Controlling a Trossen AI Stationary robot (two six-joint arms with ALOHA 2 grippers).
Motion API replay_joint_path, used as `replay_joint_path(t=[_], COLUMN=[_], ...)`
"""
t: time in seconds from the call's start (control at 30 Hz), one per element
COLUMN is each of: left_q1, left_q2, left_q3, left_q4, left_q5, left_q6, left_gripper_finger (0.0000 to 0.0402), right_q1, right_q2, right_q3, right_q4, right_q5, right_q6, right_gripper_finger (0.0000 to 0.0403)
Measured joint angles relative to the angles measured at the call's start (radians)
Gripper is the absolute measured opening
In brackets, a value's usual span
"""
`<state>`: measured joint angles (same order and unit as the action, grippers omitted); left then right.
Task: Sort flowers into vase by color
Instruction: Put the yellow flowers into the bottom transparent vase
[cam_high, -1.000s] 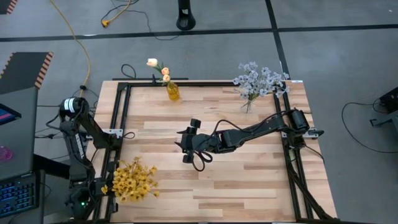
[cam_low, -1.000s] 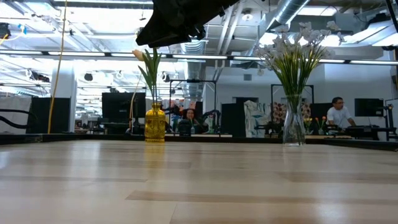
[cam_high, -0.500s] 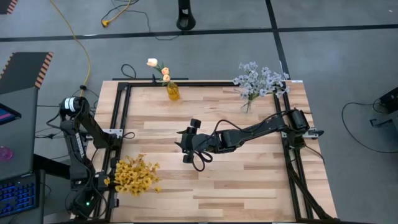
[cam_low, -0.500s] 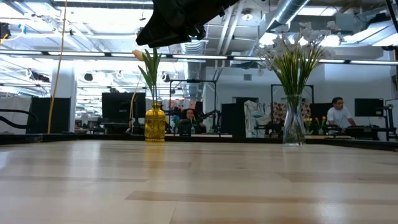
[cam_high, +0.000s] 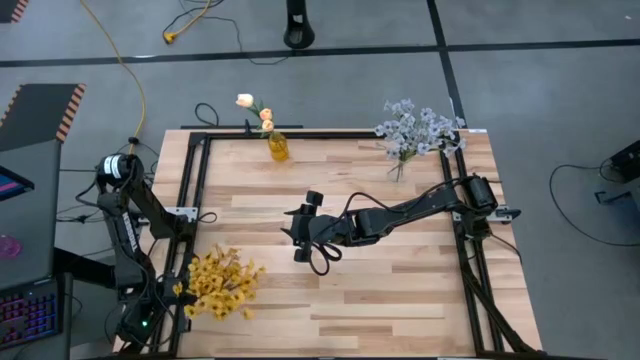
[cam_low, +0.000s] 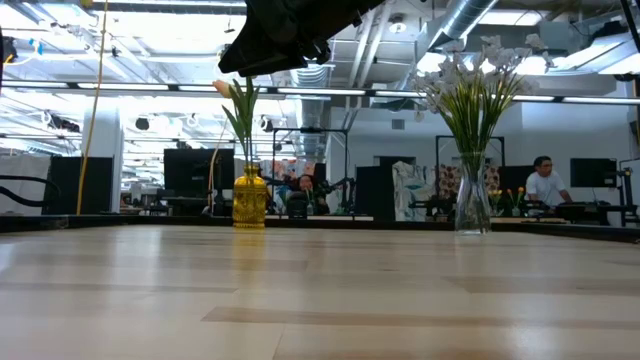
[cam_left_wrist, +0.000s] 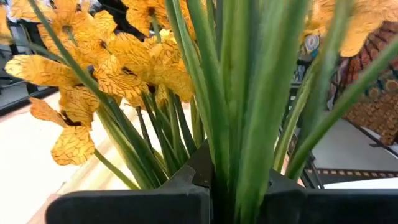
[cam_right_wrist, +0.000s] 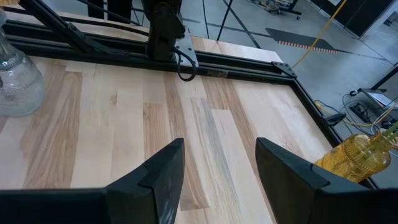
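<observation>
Jaws of left gripper (cam_left_wrist: 214, 186) clamped tight on green stems of yellow flowers (cam_high: 220, 286), bunch at table's (cam_high: 400, 310) near-left corner. Right gripper (cam_high: 298, 232) mid-table, jaws apart, empty. Farther out: peach buds in yellow vase (cam_high: 278, 148), blue-white sprays in clear vase (cam_low: 472, 205).

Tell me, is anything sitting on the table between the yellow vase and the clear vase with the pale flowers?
No. In the low view, only bare wood runs between the yellow vase and the clear vase; the high view shows the same.
</observation>
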<state>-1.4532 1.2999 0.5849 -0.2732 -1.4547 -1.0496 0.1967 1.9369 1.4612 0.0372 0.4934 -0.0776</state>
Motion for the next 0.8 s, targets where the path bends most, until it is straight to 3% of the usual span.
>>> replay_joint_path(t=[0.53, 0.8], left_q1=[0.000, 0.000], left_q2=[-0.002, -0.002], left_q3=[-0.001, -0.001], left_q4=[0.001, 0.003], left_q5=[0.053, 0.047], left_q6=[-0.006, -0.040], left_gripper_finger=[0.0013, 0.0068], right_q1=[0.000, 0.000], right_q2=[0.000, 0.000], right_q3=[0.000, 0.000], right_q4=[0.000, 0.000], right_q5=[0.000, 0.000], right_q6=[0.000, 0.000], right_gripper_finger=[0.0224, 0.0224])
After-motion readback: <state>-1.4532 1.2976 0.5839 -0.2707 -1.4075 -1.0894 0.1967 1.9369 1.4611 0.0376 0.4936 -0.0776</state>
